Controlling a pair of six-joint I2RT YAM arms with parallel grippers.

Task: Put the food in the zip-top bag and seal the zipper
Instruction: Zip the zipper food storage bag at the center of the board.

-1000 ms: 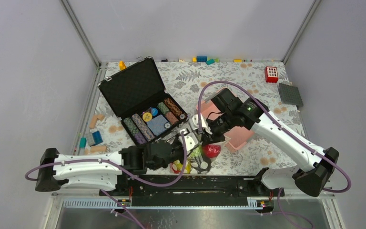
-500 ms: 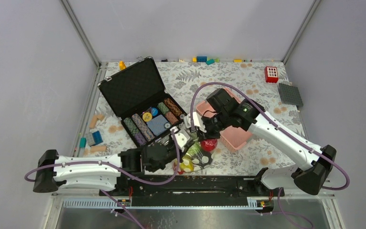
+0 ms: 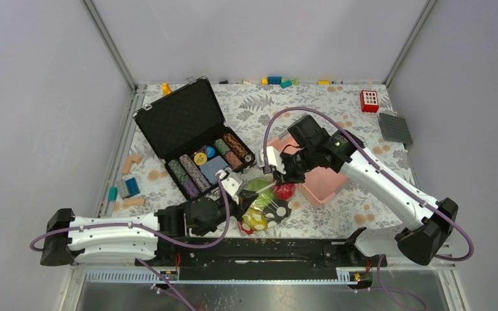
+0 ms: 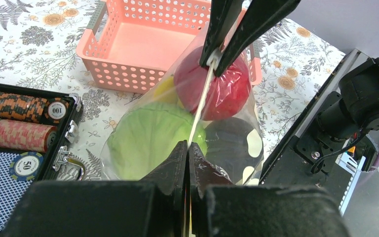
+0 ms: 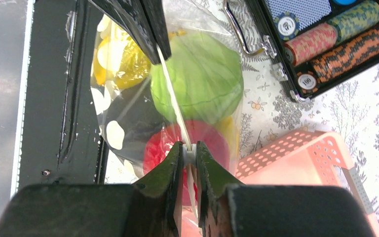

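I see the clear zip-top bag (image 3: 264, 208) by the table's near edge, holding cabbage (image 4: 145, 138) and apple (image 4: 229, 89), its pale zipper (image 4: 201, 108) taut.

A floral-patterned tablecloth (image 3: 253, 107) lies flat under soft, even light. Plain pale grey walls (image 3: 259, 35) rise behind it and on both sides. Metal posts (image 3: 109, 44) climb from its far corners.

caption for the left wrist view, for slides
Sealing: left gripper and right gripper pinch the zipper of the zip-top bag holding cabbage and apple
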